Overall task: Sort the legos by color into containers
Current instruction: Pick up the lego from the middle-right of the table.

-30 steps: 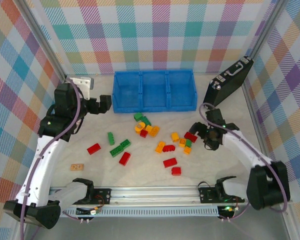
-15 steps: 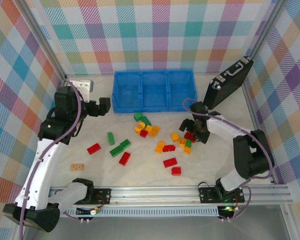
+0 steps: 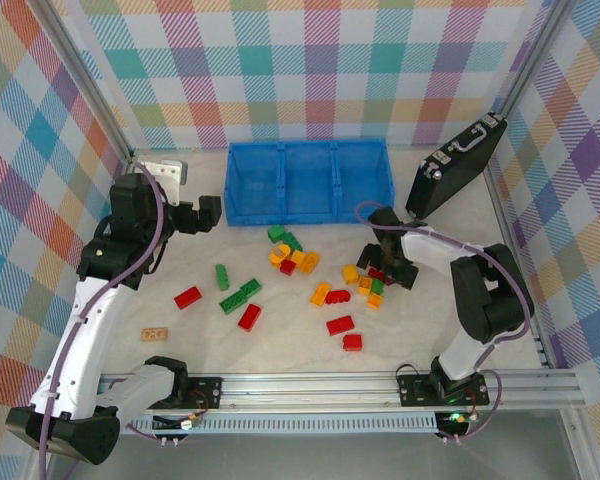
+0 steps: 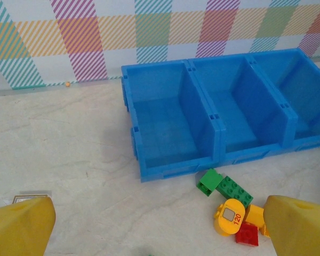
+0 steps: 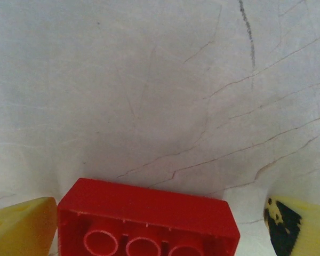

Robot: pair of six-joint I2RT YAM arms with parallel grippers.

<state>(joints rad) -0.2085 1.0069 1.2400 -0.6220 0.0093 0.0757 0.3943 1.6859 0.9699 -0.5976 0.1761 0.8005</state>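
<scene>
Red, green and orange-yellow legos (image 3: pixel 321 293) lie scattered mid-table, in front of the bright blue tray (image 3: pixel 310 217) whose three compartments look empty (image 4: pixel 170 170). My right gripper (image 3: pixel 387 268) is down over a red brick (image 3: pixel 379 272) in the right-hand cluster. In the right wrist view this red brick (image 5: pixel 149 213) lies hollow side up between the fingers of the open right gripper (image 5: pixel 160 224); the left finger is against it and the right one stands clear. My left gripper (image 3: pixel 208 212) hovers open and empty left of the tray (image 4: pixel 160 226), with green bricks (image 4: pixel 224 186) and a yellow round piece (image 4: pixel 230 216) ahead.
A black hard case (image 3: pixel 458 165) leans at the back right beside the tray. A tan wooden tile (image 3: pixel 154 333) lies front left. A white-grey camera mount sits on my left wrist. Checked walls enclose the table; a metal rail (image 3: pixel 310 385) runs along the front.
My right gripper has shifted slightly left and come down over the red brick in the right cluster. The left arm has barely shifted.
</scene>
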